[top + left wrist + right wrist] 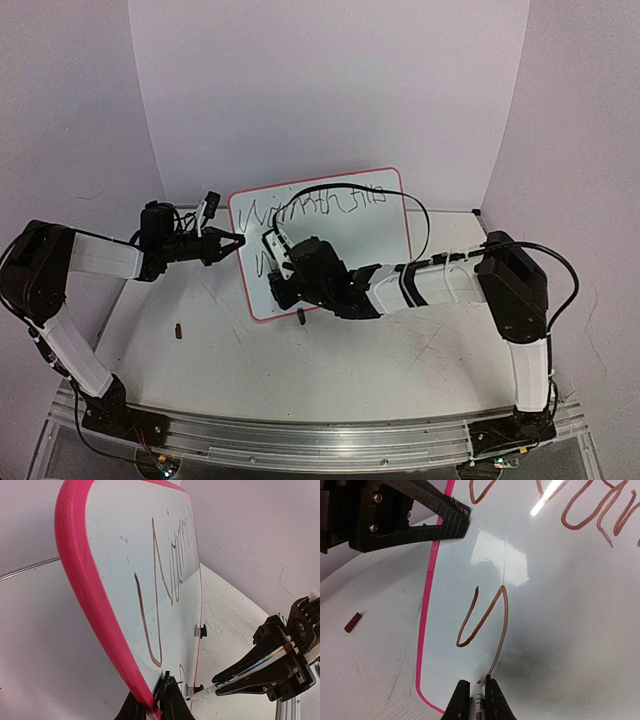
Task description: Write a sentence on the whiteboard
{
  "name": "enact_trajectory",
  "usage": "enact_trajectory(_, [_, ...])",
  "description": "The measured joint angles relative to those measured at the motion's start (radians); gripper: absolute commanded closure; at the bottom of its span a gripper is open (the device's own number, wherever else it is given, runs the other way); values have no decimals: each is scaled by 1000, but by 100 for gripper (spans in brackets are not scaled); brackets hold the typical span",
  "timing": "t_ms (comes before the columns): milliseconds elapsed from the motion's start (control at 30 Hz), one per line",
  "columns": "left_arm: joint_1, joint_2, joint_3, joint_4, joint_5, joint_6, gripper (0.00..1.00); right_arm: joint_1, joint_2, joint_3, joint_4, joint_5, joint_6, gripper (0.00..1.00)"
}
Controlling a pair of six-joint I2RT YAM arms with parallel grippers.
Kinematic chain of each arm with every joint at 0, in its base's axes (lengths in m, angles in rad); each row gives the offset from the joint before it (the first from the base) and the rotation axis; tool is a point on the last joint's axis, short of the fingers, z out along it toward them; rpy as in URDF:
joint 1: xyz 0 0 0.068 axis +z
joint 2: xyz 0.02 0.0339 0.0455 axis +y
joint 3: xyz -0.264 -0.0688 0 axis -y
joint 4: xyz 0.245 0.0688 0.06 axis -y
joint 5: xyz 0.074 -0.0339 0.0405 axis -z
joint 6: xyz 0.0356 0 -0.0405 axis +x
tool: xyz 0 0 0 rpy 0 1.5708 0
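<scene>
1. Firmly, the right jaws are clenched on a marker (480,702), which shows between them at the bottom edge of the right wrist view. Its tip touches the whiteboard (560,630).
2. The left jaws are clenched too. They grasp the pink frame at the left edge of the board, about halfway up. In the left wrist view the frame goes down between them.
3. From the marker tip a brown-red stroke rises into one pointed loop. This is the first letter of the second line of the sentence (320,205).
4. The upper line is already written. I read "Warmth" and then a shorter word, which is too small to read with certainty.
5. My judgement is that the task is a little past the middle. The first line looks complete and the second line has only its first letter, so the remaining words are not yet written.
6. The whiteboard stands on the bench (350,370) between the two arms, with its face toward them, and it seems to lean back. Two black clip feet show at its lower edge.
7. I see no container in any view. A small dark red piece (179,330) lies on the bench to the left of the board, apart from it. I cannot tell what it is.
</scene>
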Motion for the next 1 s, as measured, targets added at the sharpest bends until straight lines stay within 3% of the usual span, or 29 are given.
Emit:
enact_trajectory(300, [0,-2,0,-1,1,2,100,15,73,161,-14,-49,22,100])
enact_trajectory(567, [-1,-2,0,-1,4,5,100,8,-115,-29,-20,-21,47,100])
enact_trajectory(700, [-1,-2,0,-1,4,5,100,-11,-181,-48,9,-16,51,100])
enact_trajectory(1000, [-1,-2,0,-1,5,6,100,-61,-119,13,33,-25,49,100])
